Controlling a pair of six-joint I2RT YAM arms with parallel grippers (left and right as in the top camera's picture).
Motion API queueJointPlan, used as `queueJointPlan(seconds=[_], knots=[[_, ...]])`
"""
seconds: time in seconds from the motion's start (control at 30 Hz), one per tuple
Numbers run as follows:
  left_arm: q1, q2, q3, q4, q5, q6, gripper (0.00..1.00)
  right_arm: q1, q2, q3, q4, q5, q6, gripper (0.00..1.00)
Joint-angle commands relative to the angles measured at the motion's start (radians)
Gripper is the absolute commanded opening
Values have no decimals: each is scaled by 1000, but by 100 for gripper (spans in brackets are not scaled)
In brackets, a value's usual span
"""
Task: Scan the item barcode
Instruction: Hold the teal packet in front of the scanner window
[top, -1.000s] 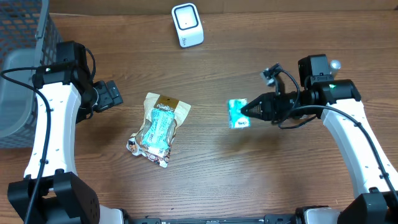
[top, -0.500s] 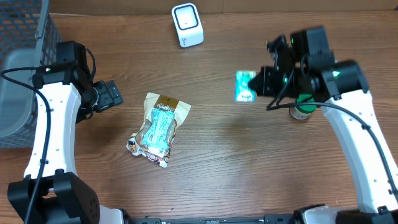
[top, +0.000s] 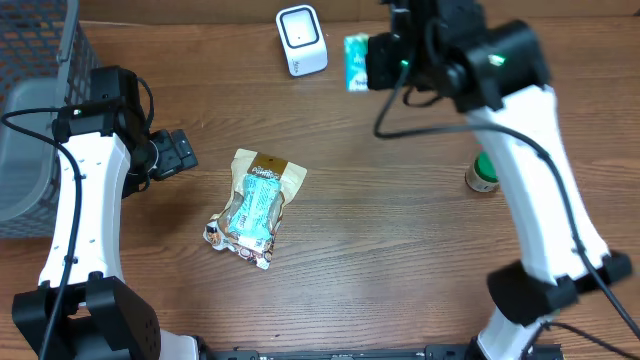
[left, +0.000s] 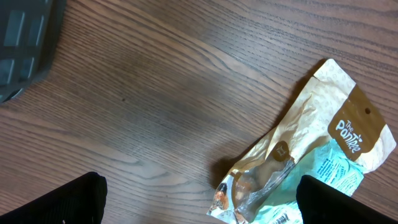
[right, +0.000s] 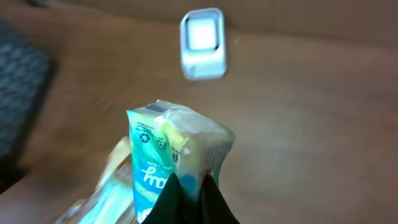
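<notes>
My right gripper (top: 375, 58) is shut on a small teal and white packet (top: 356, 62), held in the air just right of the white barcode scanner (top: 301, 40) at the table's far edge. In the right wrist view the packet (right: 177, 152) is pinched between the fingers (right: 166, 200), with the scanner (right: 203, 43) beyond it. My left gripper (top: 181, 152) stands open at the left, well above the table. A tan and teal snack pouch (top: 256, 205) lies to its right. In the left wrist view the pouch (left: 311, 155) sits by the right fingertip, and nothing is between the fingers (left: 59, 202).
A grey basket (top: 35, 110) stands at the far left edge. A small green and white bottle (top: 482, 172) stands on the table at the right, under the right arm.
My right arm has lifted the teal packet and carried it up and to the left, from mid-table to beside the scanner. The left arm and the pouch have not moved.
</notes>
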Motion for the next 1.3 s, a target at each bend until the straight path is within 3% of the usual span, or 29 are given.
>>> queueJointPlan(seconds=[0.0,0.6,0.83,1.07,1.27], knots=[[0,3,5,1,-2,0,100,2,70,6,84,141,-87,4],[0,3,5,1,-2,0,100,42,438,6,554,238,-692,4],[0,3,5,1,-2,0,100,53,511,6,764,324,-791,4],[0,3,5,1,-2,0,100,53,565,6,865,324,-818,4],[0,3,5,1,-2,0,99,60,614,6,895,324,-1045,4]])
